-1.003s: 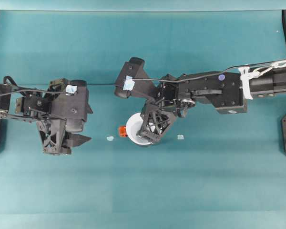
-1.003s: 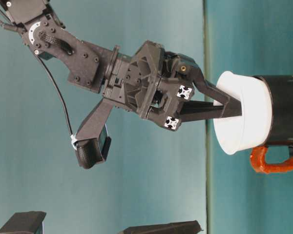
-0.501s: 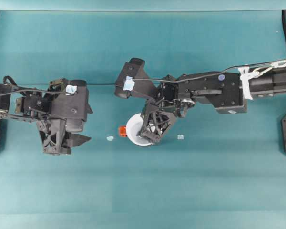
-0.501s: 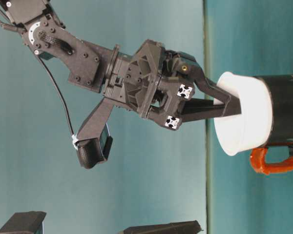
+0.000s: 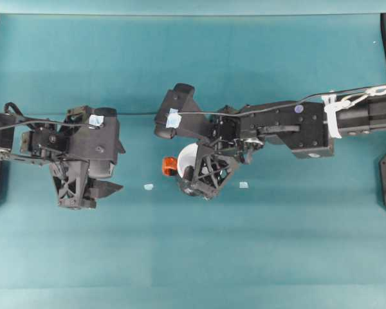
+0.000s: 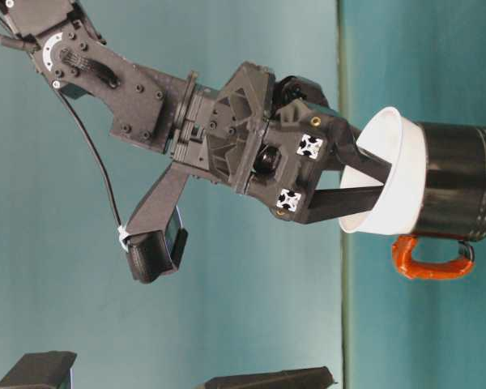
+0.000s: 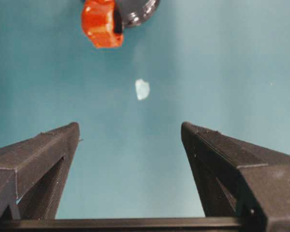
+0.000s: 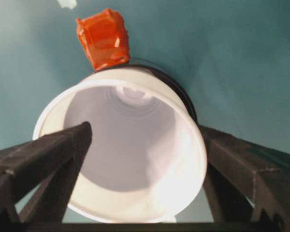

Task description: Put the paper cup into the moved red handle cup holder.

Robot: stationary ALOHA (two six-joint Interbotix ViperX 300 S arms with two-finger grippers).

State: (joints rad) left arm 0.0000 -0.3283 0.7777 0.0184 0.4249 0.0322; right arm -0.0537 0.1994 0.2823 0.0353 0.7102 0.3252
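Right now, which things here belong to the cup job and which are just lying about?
Part of the job:
- paper cup, sitting in the holder, tilted
- red handle cup holder, with its handle
- right hand, one finger inside the cup's rim, one outside

Just lying about:
- pale scrap on the table
- second pale scrap
- left hand, open and idle
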